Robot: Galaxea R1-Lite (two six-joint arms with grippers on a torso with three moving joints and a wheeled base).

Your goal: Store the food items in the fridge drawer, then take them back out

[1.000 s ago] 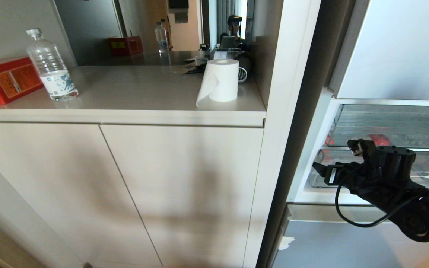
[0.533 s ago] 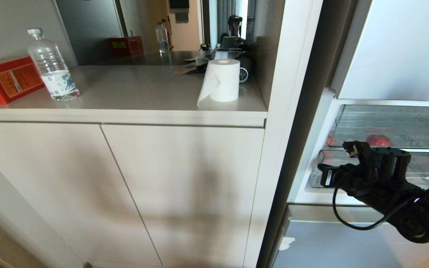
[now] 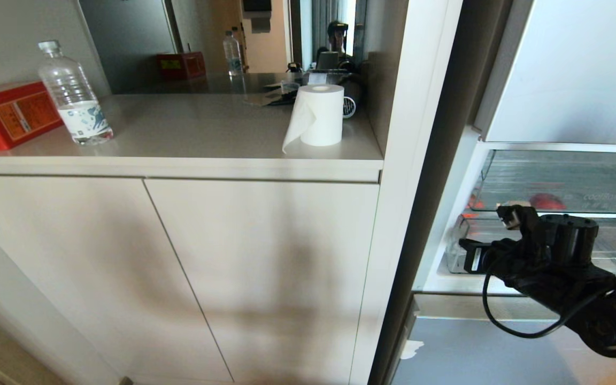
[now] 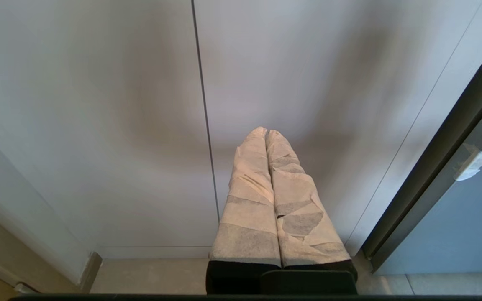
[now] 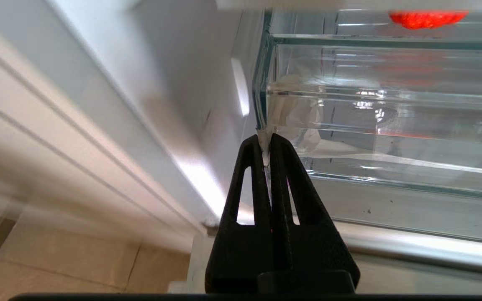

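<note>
Right gripper (image 5: 266, 144) pinching a strip of tape at the fridge drawer's (image 5: 375, 121) front corner

Its 2 fingers are pressed together on the tape, likely as a pull tab for sliding the clear drawer. The orange-red fruit (image 3: 546, 201) sits inside, behind the front lip. The left gripper (image 4: 267, 133) hangs closed beside the cabinet doors (image 4: 140, 104).

A: Daylight falls from twelve o'clock; a soft broad shadow darkens the pale cream cabinet doors (image 3: 179, 278).

B: Glare streaks the clear plastic fridge drawer (image 5: 387, 104), and the white ribbed fridge wall (image 5: 57, 138) at nine o'clock is blurred. Head-view edges bow slightly.
</note>
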